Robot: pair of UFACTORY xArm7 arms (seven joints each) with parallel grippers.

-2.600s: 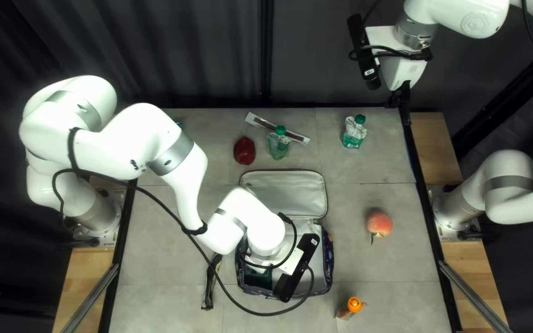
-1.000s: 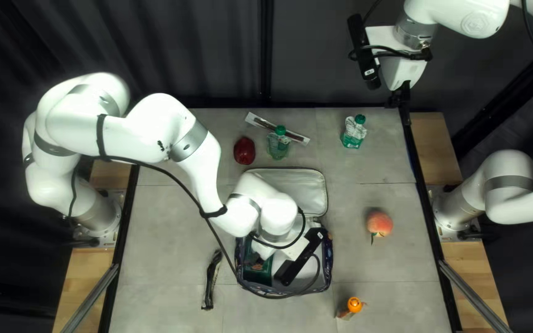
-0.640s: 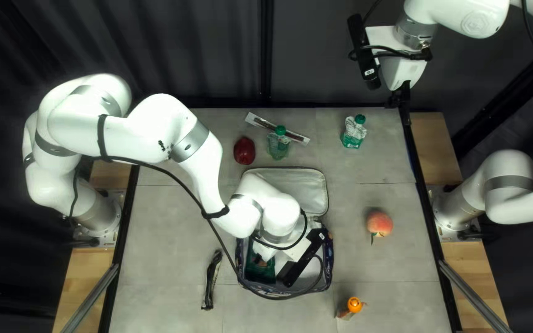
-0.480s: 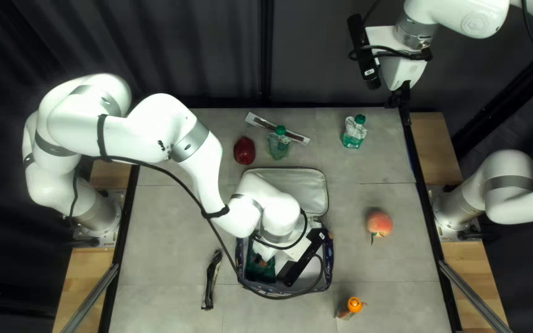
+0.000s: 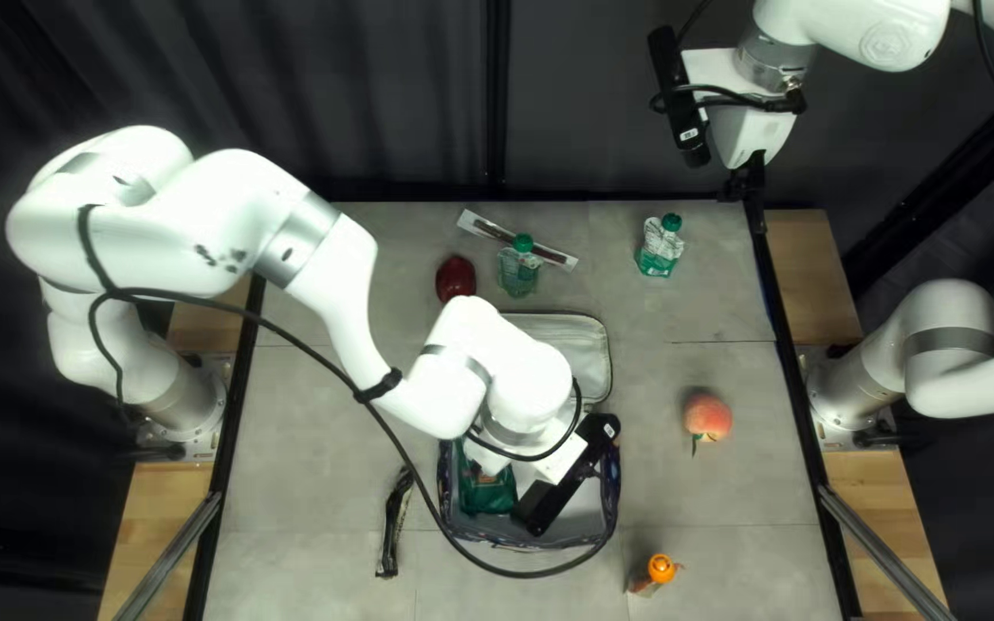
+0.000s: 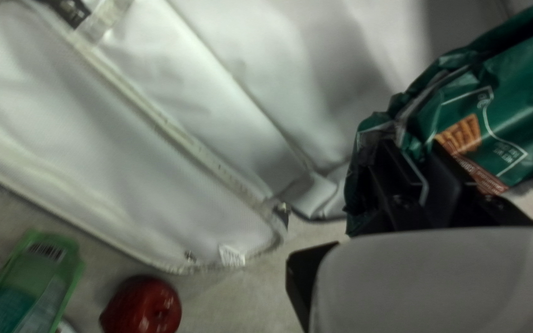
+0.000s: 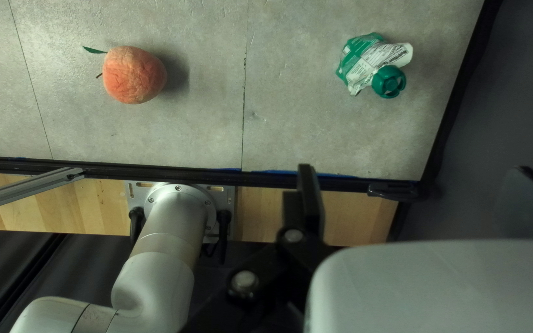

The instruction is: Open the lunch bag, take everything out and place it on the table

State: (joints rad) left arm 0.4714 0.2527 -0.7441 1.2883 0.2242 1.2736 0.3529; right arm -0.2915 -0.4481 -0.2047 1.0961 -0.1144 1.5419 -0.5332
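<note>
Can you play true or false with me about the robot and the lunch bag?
The left gripper is shut on the green snack bag. True.
The lunch bag is zipped closed. False: its lid lies flipped open.
The peach is inside the lunch bag. False: it sits on the table, beside the bag.
The right gripper is open and holds nothing. True.
</note>
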